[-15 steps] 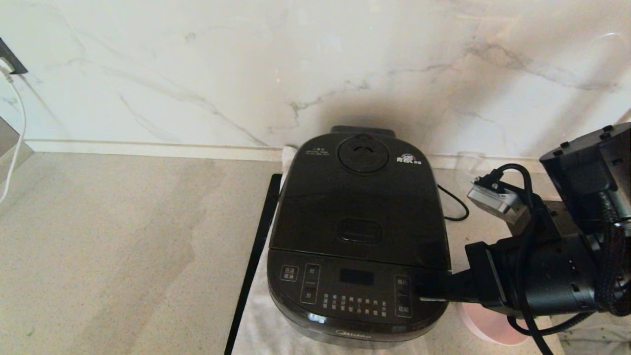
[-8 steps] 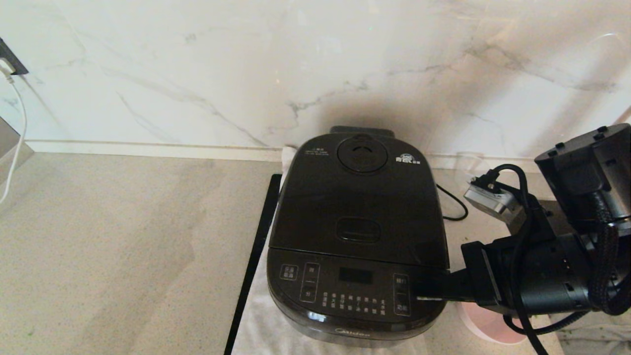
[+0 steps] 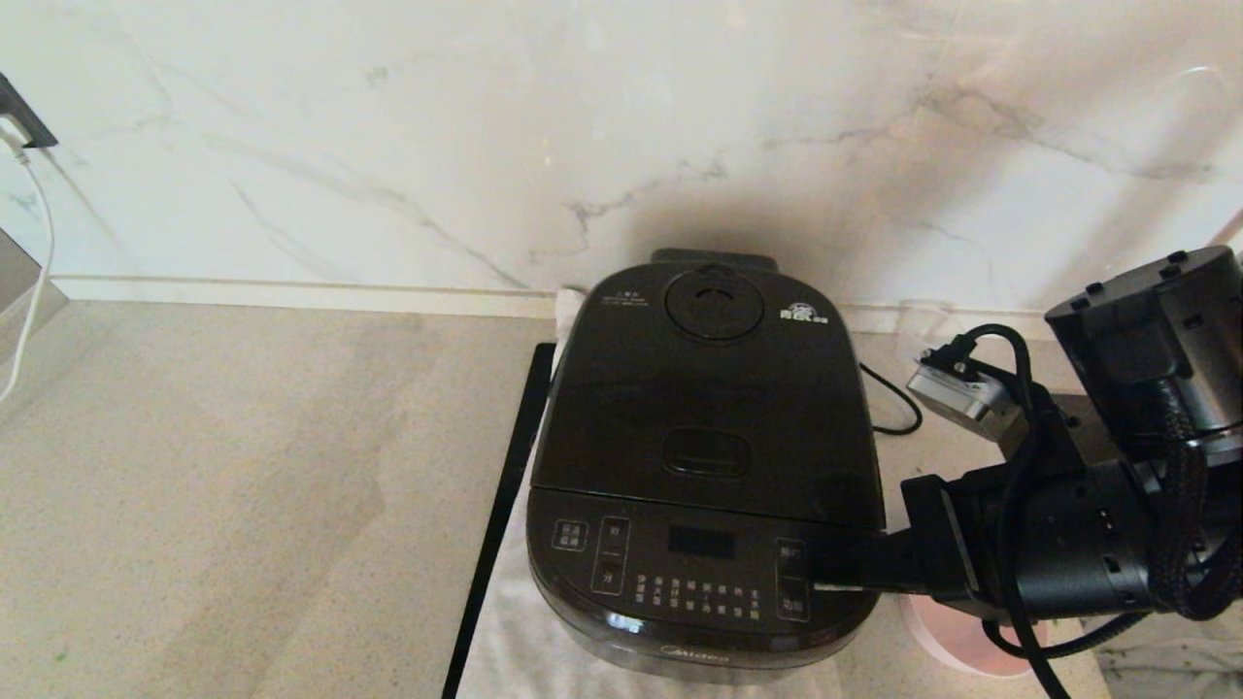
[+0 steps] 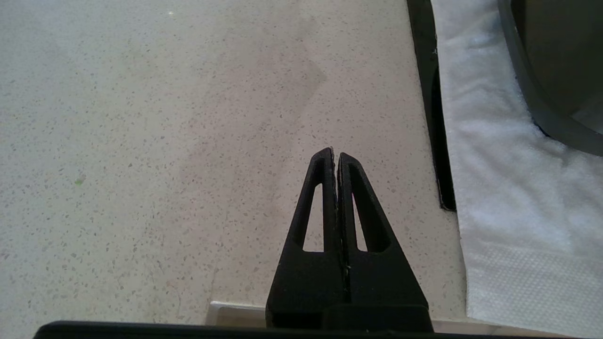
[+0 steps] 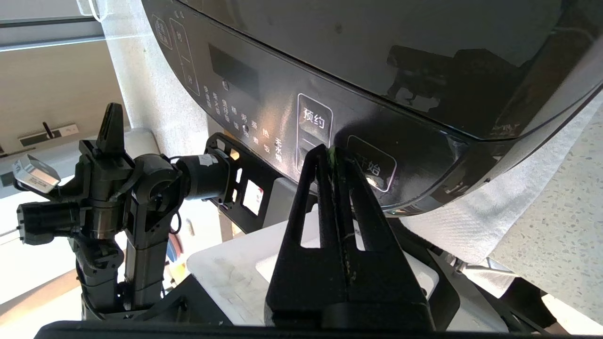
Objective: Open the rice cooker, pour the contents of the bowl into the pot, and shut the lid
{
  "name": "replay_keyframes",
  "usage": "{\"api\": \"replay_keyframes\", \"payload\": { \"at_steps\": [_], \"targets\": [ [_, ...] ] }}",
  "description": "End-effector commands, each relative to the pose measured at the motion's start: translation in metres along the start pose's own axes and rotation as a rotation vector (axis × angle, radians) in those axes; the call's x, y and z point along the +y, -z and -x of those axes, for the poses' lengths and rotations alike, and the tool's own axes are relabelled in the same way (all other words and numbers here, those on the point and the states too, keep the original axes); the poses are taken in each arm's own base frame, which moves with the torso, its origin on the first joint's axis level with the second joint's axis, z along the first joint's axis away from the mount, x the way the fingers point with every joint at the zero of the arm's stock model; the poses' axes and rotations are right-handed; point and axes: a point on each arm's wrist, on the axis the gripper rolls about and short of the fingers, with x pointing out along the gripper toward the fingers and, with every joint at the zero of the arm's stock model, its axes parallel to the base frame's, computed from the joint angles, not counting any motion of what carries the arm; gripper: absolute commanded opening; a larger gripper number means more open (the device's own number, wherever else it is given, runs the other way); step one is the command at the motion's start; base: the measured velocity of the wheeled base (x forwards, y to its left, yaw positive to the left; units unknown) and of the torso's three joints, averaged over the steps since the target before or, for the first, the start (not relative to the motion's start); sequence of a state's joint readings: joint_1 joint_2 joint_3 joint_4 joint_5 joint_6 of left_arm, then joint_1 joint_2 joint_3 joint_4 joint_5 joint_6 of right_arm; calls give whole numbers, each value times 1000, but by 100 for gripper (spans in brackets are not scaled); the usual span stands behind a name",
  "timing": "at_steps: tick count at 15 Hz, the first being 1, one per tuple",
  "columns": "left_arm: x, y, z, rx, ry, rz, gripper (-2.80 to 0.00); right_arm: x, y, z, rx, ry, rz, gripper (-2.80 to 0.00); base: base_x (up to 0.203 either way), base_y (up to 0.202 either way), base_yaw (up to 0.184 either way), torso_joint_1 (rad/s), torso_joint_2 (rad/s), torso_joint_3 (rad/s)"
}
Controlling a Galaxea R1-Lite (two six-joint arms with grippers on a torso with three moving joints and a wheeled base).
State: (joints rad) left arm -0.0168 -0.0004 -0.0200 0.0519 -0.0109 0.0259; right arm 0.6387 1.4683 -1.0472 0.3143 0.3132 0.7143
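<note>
The glossy black rice cooker [image 3: 709, 466] stands on a white towel with its lid [image 3: 699, 388] down, so the pot is hidden. The rectangular latch button [image 3: 707, 453] sits in the lid's front half. My right gripper [image 3: 825, 575] is shut and empty, lying level with its tips at the right end of the front button panel. In the right wrist view the right gripper [image 5: 332, 151] carries green specks at its tips, just before the panel's labelled buttons. The pink bowl [image 3: 947, 636] peeks out under my right arm, its contents hidden. My left gripper [image 4: 335, 154] is shut over bare counter.
A white towel [image 3: 520, 641] lies under the cooker, with a black strip [image 3: 505, 495] along its left edge. A black cord [image 3: 893, 403] runs behind the cooker on the right. The marble wall stands close behind. A white cable [image 3: 34, 262] hangs at the far left.
My right arm has crept slightly left, bringing the shut fingers a little further over the panel's right end. The lid and the cooker have not moved.
</note>
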Motion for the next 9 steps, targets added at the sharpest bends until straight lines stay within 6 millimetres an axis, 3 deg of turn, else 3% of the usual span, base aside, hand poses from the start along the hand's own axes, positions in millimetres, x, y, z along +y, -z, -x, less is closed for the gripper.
{"api": "replay_keyframes", "payload": {
  "at_steps": [1, 9],
  "targets": [
    [0, 0, 0, -1, 0, 0, -280, -2, -1, -2, 6, 10, -12, -280, 0, 0, 0, 0, 0, 0],
    [0, 0, 0, 1, 1, 0, -280, 0, -3, 18, -44, -37, -12, -280, 0, 0, 0, 0, 0, 0]
  ]
}}
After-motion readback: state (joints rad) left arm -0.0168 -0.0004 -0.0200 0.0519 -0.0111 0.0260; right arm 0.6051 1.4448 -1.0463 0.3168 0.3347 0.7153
